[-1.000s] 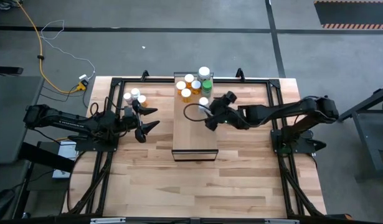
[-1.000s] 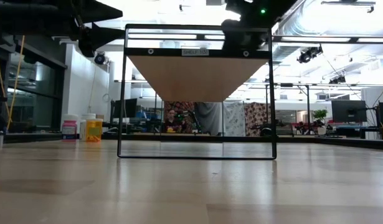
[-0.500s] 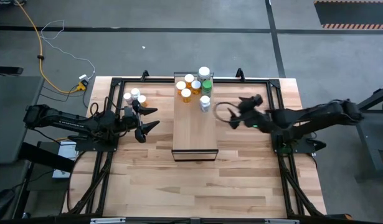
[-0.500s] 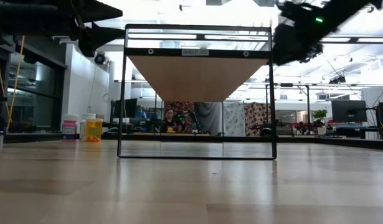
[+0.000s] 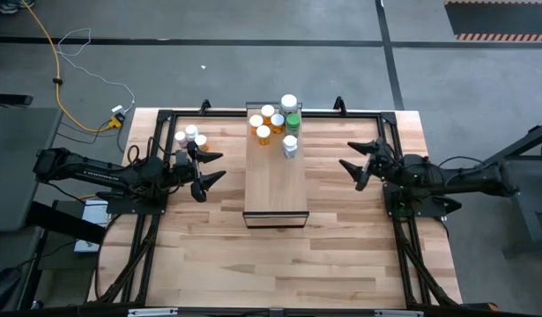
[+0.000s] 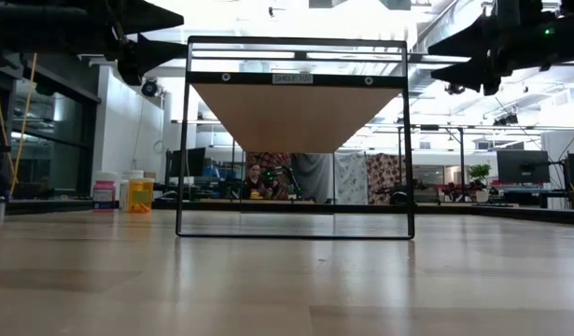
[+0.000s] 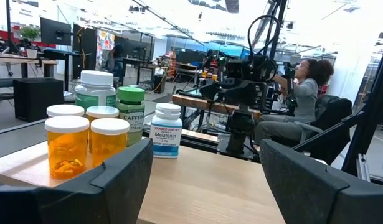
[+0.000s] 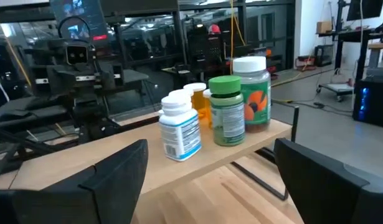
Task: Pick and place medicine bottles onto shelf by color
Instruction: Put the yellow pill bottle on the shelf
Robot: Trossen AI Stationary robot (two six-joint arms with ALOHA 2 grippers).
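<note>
Well, the medicine bottles [image 5: 275, 119] on the shelf [image 5: 275, 189] are bunched tightly at its far end: orange ones clustered together, a green-capped one [image 8: 227, 110] beside a big white-capped jar [image 8: 251, 93], and a small white bottle [image 5: 290, 146] standing a little apart toward the bare stretch of the block. A few more bottles [image 5: 190, 136] wait on the table, just beyond the left gripper [image 5: 205, 167]. That gripper hangs with its fingers spread wide and nothing between them, beside the shelf's left flank. The right gripper [image 5: 362, 161] is also gaping and empty, off to the shelf's right and well apart from it. What worries me, watching this, is how crowded that far end is. If either arm brings another bottle in, I'd guess an open finger could clip a neighbour and topple it, maybe knocking several off the back edge. The lone white bottle looks easiest to bump. The table bottles are also pressed together, so a wide grasp might catch two at once or push one over.
</note>
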